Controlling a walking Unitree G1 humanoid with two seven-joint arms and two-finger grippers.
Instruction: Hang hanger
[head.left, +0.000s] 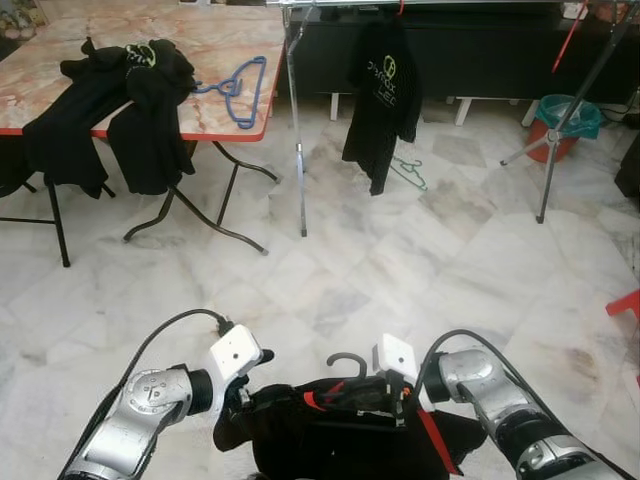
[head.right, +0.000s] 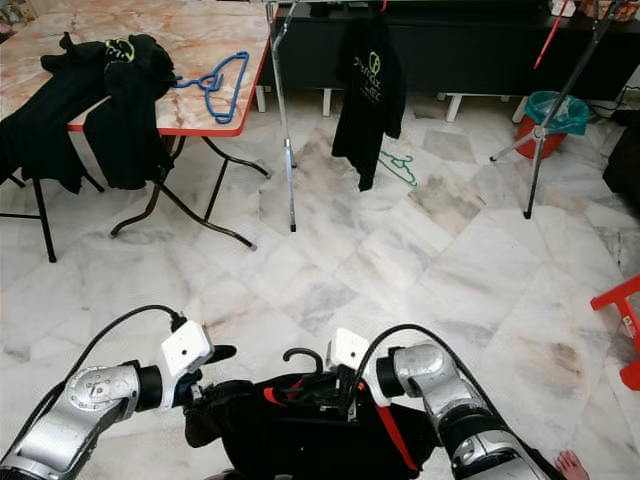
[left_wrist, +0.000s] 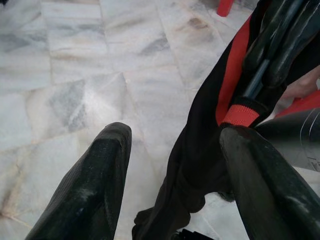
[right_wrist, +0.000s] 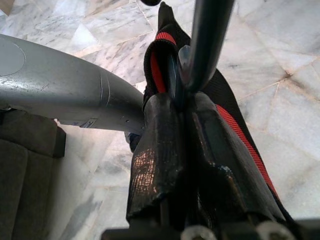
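Hanger (head.left: 347, 364) w/ black-and-red garment (head.left: 340, 430) is low in front of the robot, hook up, held between both arms. Right gripper (right_wrist: 182, 150) clamped on hanger neck; left gripper (head.left: 238, 395) just beside the garment's shoulder, fingers (left_wrist: 90, 185) spread, not gripping. Rail (head.left: 330, 3) is straight ahead, well apart, black tee (head.left: 382, 95) already on it. Hanger's long axis runs left-right, roughly parallel to the rail, so right arm prob does the lift. Marble floor (head.left: 400, 260); table (head.left: 215, 60) w/ clothes and blue hanger (head.left: 238, 88) far left; tripod (head.left: 570, 120) right.

folding table (head.left: 200, 130): black clothes (head.left: 110, 100), blue hangers (head.left: 238, 88) | teal bin (head.left: 565, 120) | tripod (head.left: 560, 130) | marble floor (head.left: 400, 270)
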